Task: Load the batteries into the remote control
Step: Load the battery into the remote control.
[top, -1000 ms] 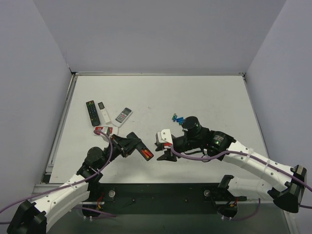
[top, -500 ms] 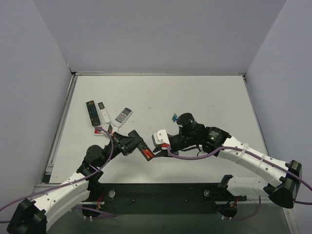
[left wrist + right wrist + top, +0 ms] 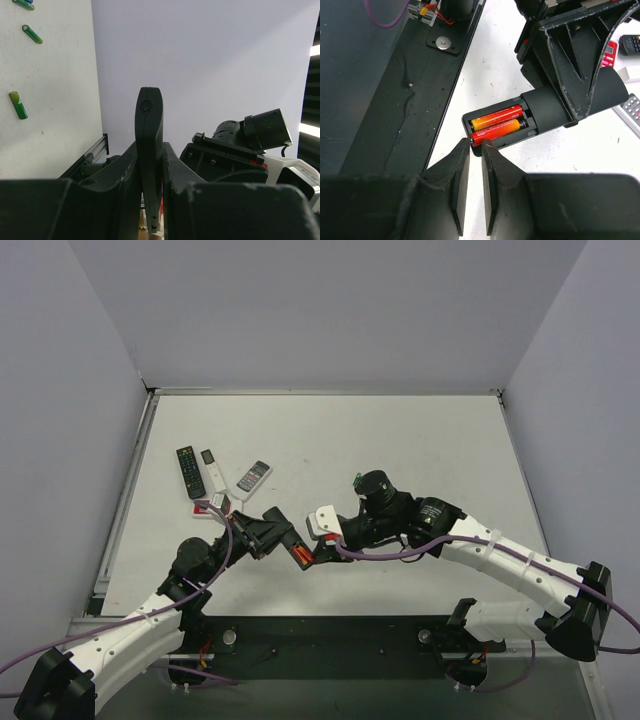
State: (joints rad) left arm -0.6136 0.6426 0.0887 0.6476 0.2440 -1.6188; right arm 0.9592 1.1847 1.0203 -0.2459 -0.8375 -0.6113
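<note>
Left gripper is clamping the remote control, while right gripper is pinching the lower battery by its end in the compartment.

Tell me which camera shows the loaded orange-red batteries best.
Right wrist: both batteries lie in plain sight in the remote control's open bay. Top external shows only an orange speck; left wrist sees the remote edge-on, batteries essentially hidden.
</note>
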